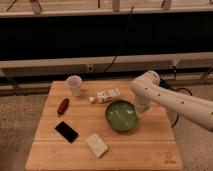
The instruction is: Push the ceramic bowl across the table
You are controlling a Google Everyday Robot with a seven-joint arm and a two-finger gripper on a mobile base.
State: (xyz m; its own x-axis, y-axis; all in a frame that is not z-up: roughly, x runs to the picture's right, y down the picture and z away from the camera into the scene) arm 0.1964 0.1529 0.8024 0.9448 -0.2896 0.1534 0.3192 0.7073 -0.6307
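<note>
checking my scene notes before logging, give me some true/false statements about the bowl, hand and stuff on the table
1. The bowl sits on the table. True.
2. The hand is at the bowl's left side in the picture. False: it is at the bowl's right rim.
3. The cup stands inside the bowl. False: it stands apart, near the table's far left corner.
4. A black phone lies left of the bowl. True.
</note>
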